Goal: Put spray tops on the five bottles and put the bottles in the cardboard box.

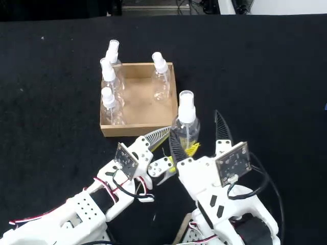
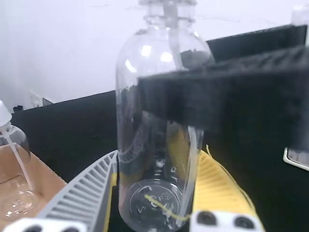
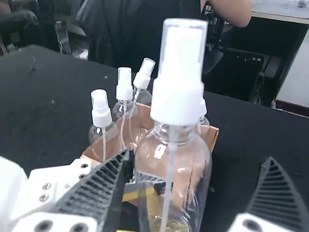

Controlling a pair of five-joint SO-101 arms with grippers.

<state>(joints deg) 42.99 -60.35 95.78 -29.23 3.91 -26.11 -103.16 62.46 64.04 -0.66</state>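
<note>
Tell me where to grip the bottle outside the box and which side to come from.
Grip the bottle around its round body, below the spray top and above the left gripper shut on its base. It stands upright with the cardboard box beside it, so probably come level from the arms' side.

Extends both white arms side by side from the near edge of the table. Clamps the left gripper (image 1: 180,139), with one grey finger and one yellow, on the base of a bottle (image 1: 186,130). Holds the right gripper (image 1: 194,125) spread wide, black fingers flanking that bottle, one close, the other well apart.
</note>
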